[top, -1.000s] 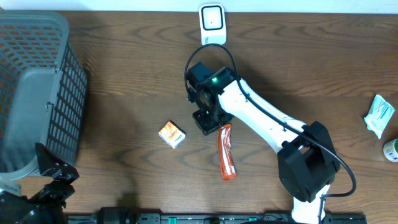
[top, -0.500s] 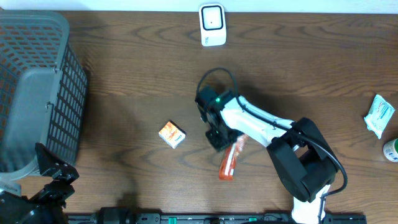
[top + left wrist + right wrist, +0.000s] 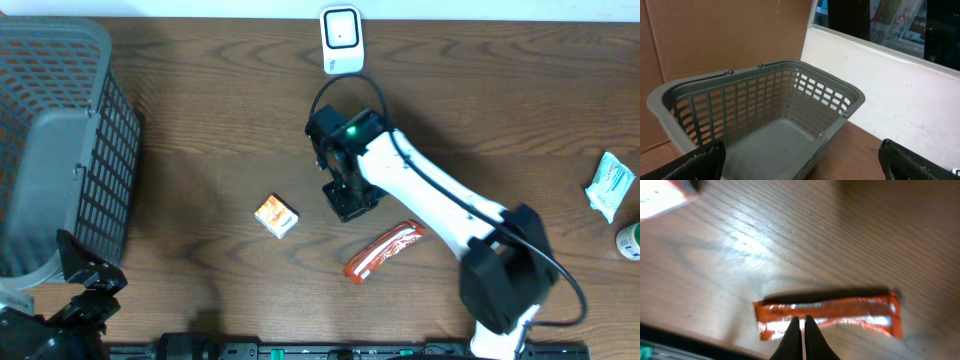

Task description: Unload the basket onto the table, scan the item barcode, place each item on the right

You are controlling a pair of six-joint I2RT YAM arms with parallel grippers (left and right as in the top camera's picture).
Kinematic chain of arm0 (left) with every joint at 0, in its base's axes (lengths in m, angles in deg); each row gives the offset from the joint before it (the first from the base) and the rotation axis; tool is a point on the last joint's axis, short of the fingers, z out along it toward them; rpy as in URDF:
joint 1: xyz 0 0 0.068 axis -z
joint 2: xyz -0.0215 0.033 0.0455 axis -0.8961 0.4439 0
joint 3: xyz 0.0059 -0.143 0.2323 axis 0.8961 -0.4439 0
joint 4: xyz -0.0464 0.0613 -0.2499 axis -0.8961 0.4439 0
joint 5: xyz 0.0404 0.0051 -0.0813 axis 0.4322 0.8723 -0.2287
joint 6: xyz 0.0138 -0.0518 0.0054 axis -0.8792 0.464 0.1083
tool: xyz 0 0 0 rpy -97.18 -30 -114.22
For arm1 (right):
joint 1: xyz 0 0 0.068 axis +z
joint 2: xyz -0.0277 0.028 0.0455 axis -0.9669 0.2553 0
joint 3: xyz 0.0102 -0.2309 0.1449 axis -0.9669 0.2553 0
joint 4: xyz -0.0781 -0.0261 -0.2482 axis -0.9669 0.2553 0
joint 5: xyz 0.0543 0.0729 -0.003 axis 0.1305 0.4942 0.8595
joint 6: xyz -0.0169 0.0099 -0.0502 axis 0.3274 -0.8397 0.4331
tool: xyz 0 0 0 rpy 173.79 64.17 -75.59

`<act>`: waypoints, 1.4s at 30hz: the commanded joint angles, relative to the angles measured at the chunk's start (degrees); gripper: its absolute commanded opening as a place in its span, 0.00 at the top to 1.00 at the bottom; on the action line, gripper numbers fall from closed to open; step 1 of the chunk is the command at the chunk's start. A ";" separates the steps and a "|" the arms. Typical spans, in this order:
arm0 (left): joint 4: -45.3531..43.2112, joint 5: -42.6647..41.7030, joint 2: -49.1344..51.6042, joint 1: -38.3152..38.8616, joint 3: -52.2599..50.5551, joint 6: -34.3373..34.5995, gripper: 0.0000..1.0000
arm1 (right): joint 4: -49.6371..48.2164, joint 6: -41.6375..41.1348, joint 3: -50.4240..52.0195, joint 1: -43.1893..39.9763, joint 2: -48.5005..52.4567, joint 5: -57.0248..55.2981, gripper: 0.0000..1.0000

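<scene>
1. Sitting at the far left, the grey basket (image 3: 60, 150) is open-topped and shows nothing inside in the left wrist view; it is probably where scanned goods end up.
2. The left gripper (image 3: 801, 150) hangs beside the basket, fingers spread wide around nothing, seemingly parked clear of the work.
3. A small orange box (image 3: 276, 216) lies alone on the table (image 3: 200, 110), apart from both arms.
4. The white scanner (image 3: 341, 40) stands at the table's far edge, facing the workspace.
5. The right gripper (image 3: 347, 200) hovers mid-table, fingers pressed together on nothing. Closed like this it could nudge, not lift.
6. The orange snack bar (image 3: 385, 250), likely the item to scan, lies flat and slanted near that gripper, unheld and well apart from the scanner. No barcode shows on its glossy upper face, so it probably needs turning.
7. A white packet (image 3: 610, 185) rests near the right edge, uninvolved.
</scene>
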 commanded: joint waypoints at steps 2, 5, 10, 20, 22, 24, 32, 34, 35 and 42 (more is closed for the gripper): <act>-0.02 0.50 -0.39 -0.13 -0.26 -0.09 0.02 | 2.78 -3.89 -0.42 -0.07 -2.62 0.04 0.99; -0.02 0.50 -0.39 -0.13 -0.26 -0.09 0.02 | 3.26 -5.29 0.33 -0.07 -2.62 -0.33 0.99; -0.02 0.50 -0.39 -0.13 -0.26 -0.09 0.02 | 2.89 -6.23 3.50 0.04 -2.62 -0.37 0.99; 0.00 0.50 -0.39 -0.13 -0.26 -0.09 0.02 | 0.33 -8.13 12.07 -1.07 -2.62 -0.37 0.99; 0.00 0.50 -0.39 -0.13 -0.26 -0.09 0.02 | -0.44 -8.48 12.50 -1.11 -2.62 -0.39 0.99; -0.02 0.50 -0.39 -0.13 -0.26 -0.09 0.02 | -0.72 -11.91 12.87 -1.29 -2.62 -2.14 0.99; 0.00 0.50 -0.39 -0.13 -0.26 -0.09 0.02 | -5.42 -15.39 17.90 -2.25 -2.60 -3.76 0.99; 0.00 0.50 -0.39 -0.13 -0.26 -0.09 0.02 | -7.69 -15.37 20.35 -2.25 -2.60 -3.10 0.99; 0.00 0.50 -0.39 -0.13 -0.26 -0.09 0.02 | -8.85 -15.37 21.57 -2.25 -2.60 -2.91 0.99; -0.02 0.50 -0.39 -0.13 -0.26 -0.09 0.02 | -19.78 -15.39 32.11 -3.04 -1.75 2.29 0.99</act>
